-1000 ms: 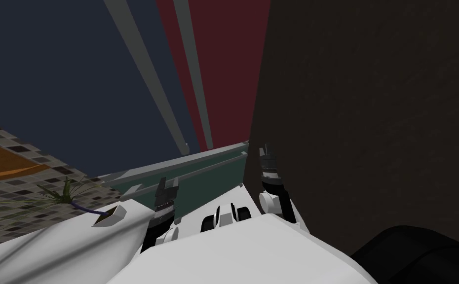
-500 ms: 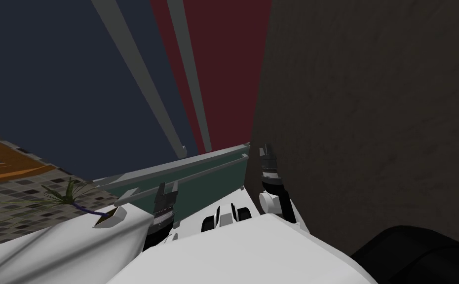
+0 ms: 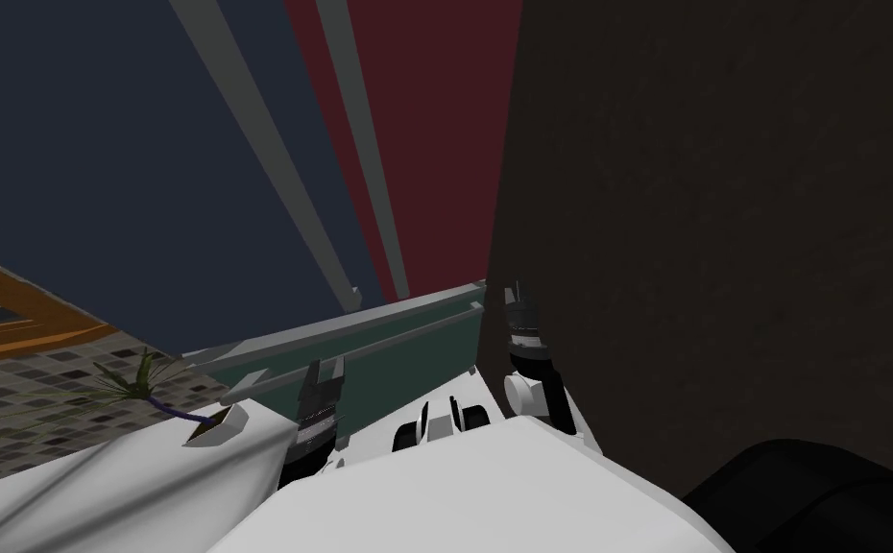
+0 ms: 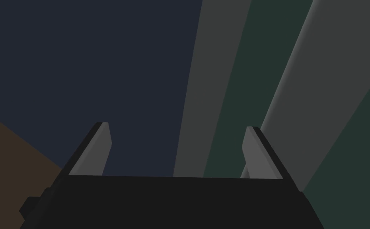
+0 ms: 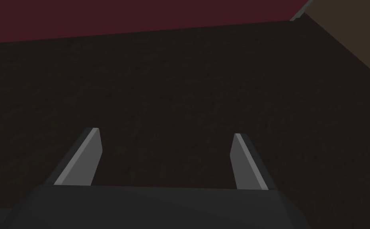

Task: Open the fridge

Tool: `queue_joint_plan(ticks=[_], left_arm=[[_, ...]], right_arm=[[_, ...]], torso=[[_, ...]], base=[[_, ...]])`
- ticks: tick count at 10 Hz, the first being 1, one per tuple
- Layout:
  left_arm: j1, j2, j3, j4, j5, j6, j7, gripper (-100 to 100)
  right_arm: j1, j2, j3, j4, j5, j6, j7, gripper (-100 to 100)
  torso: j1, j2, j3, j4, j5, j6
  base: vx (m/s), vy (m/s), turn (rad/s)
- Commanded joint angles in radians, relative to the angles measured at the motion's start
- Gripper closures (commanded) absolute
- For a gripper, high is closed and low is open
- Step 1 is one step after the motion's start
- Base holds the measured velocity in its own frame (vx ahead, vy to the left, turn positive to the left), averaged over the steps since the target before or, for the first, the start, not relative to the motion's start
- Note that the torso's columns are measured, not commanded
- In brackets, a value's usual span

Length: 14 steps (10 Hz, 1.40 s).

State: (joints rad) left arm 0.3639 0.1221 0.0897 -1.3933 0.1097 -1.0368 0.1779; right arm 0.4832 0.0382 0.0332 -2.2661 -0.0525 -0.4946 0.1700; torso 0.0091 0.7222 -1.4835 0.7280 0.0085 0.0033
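- Navy fridge door (image 3: 118,134) is standing at 12 o'clock of the left gripper (image 3: 326,363), its long grey handle (image 3: 270,144) running toward 11.
- Left jaws are gaping wide, empty, hovering before a teal drawer (image 4: 228,119).
- Right gripper (image 5: 165,133), equally wide and empty, is facing a dark brown wall (image 3: 723,192) at 3 o'clock.
- Step: approaching; door probably shut. Next: bracketing the handle, closing, pulling.

Head cam steep-down, rolled; L/R wrist cams close-up on its navy panel (image 3: 99,144), dark wall (image 3: 723,192).
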Motion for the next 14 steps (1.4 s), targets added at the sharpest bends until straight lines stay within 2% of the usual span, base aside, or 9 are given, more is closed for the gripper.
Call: queue_joint_plan(ticks=[1, 3, 6, 9, 11, 13, 14], left_arm=[[0.001, -0.004, -0.001, 0.063, -0.001, -0.016, 0.005, -100], [-0.006, -0.005, 0.005, 0.121, 0.001, -0.056, 0.015, -100], [-0.01, -0.006, 0.008, 0.163, 0.002, -0.074, 0.02, -100], [-0.018, -0.006, 0.015, 0.242, 0.004, -0.118, 0.032, -100], [-0.018, -0.006, 0.015, 0.242, 0.004, -0.118, 0.032, -100], [-0.022, -0.004, 0.017, 0.272, 0.005, -0.134, 0.036, -100], [-0.026, 0.0, 0.021, 0.252, 0.007, -0.147, 0.037, -100]], right_arm=[[0.0, 0.0, 0.0, 0.0, 0.0, 0.0, 0.0, 0], [0.0, 0.0, 0.0, 0.0, 0.0, 0.0, 0.0, 0], [0.0, 0.0, 0.0, 0.0, 0.0, 0.0, 0.0, 0], [0.0, 0.0, 0.0, 0.0, 0.0, 0.0, 0.0, 0], [0.0, 0.0, 0.0, 0.0, 0.0, 0.0, 0.0, 0], [0.0, 0.0, 0.0, 0.0, 0.0, 0.0, 0.0, 0], [0.0, 0.0, 0.0, 0.0, 0.0, 0.0, 0.0, 0]], torso=[[0.001, -0.002, -0.001, -0.001, 0.001, 0.0], [0.001, 0.001, 0.001, 0.0, 0.001, 0.0], [0.001, 0.001, 0.001, 0.001, 0.0, 0.0], [0.001, 0.0, 0.001, 0.001, 0.001, 0.0], [0.001, 0.002, 0.002, 0.001, 0.001, 0.001], [0.003, 0.0, 0.001, 0.0, 0.002, 0.0], [0.004, -0.001, 0.001, -0.001, 0.003, 0.0]], base=[[0.046, -0.018, 0.014], [0.048, -0.021, 0.036], [0.043, -0.022, 0.017], [0.05, -0.026, 0.03], [0.017, -0.01, 0.006], [0.019, -0.009, 0.012], [-0.006, -0.013, 0.026]])
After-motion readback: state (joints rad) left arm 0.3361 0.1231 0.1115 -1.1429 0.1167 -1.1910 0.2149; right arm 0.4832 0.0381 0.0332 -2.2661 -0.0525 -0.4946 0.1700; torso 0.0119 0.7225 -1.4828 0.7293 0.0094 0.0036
